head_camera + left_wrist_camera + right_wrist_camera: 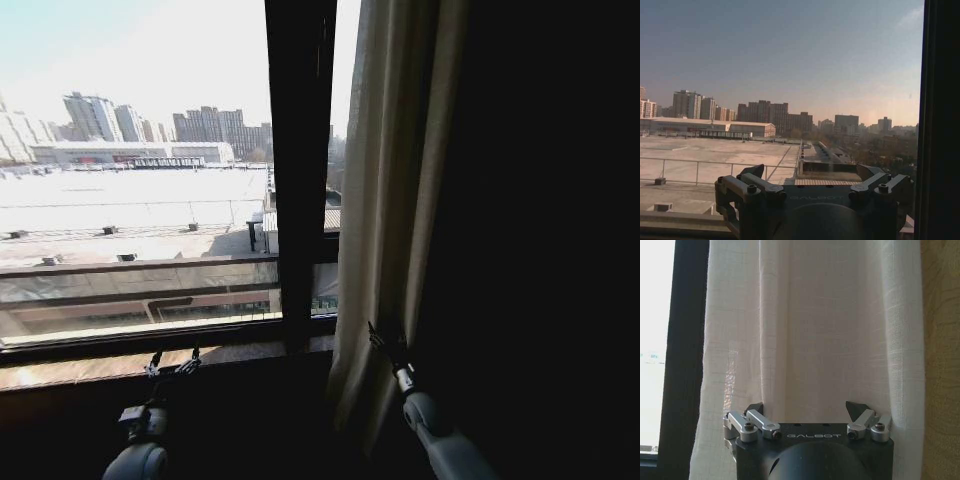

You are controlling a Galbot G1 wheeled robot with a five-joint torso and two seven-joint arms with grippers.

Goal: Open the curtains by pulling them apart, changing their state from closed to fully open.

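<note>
A sheer cream-white curtain (395, 180) hangs gathered in pleats to the right of the dark window mullion (300, 150). My right gripper (387, 342) is at its lower part, open. In the right wrist view the curtain (810, 325) hangs just beyond the open right gripper (806, 408), whose fingertips (756, 407) point at the folds; I cannot tell whether they touch. My left gripper (172, 362) is low by the window sill, open and holding nothing. In the left wrist view the left gripper (811, 172) faces bare glass and the city outside.
A tan-brown wood-like wall is to the right of the sheer panel, and its edge (941, 365) shows beside the folds. The window sill (120, 362) runs across below the glass. A dark frame post (940, 120) stands close to the left gripper.
</note>
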